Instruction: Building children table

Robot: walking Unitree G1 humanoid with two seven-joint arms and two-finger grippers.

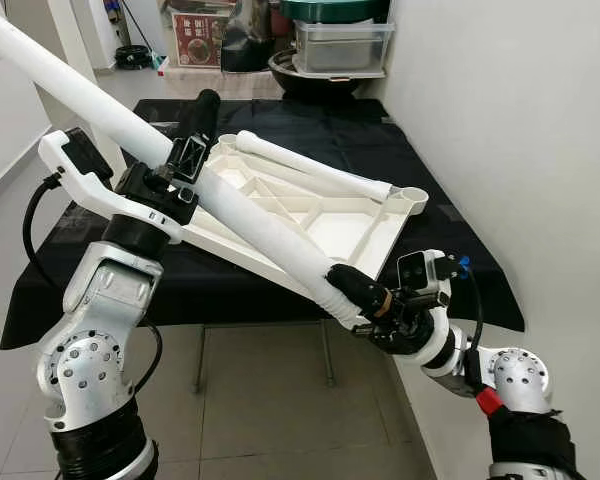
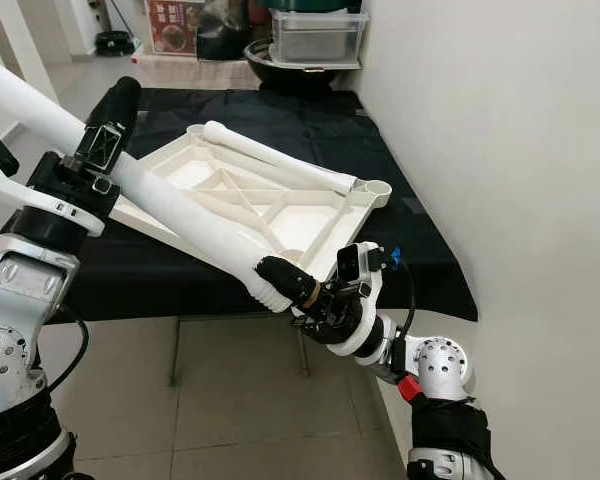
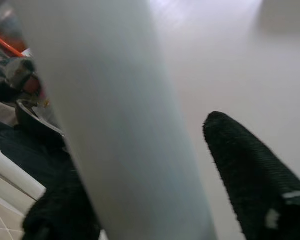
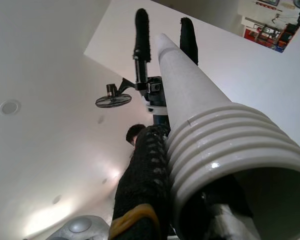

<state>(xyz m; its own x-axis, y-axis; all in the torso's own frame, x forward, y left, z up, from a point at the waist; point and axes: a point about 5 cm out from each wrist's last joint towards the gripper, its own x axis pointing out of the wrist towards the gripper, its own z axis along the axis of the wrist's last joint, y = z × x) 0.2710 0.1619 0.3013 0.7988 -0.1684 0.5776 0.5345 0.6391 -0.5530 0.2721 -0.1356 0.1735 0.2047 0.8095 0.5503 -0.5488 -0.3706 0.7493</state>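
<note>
White plastic table leg (image 1: 230, 205) runs from upper left toward lower right, the left gripper (image 1: 185, 150) open around its middle and the right gripper (image 1: 365, 295) pinching its ribbed end. Swung carelessly, it could knock the upturned tabletop (image 1: 320, 215) off the black-covered table (image 1: 450, 230). I count two legs, one lying (image 1: 315, 168) in the single tabletop.

A black-draped table (image 1: 450, 215) stands against a white wall (image 1: 520, 120) on a grey tiled floor (image 1: 280, 400); clear storage boxes (image 1: 340, 45) sit beyond its far edge.
</note>
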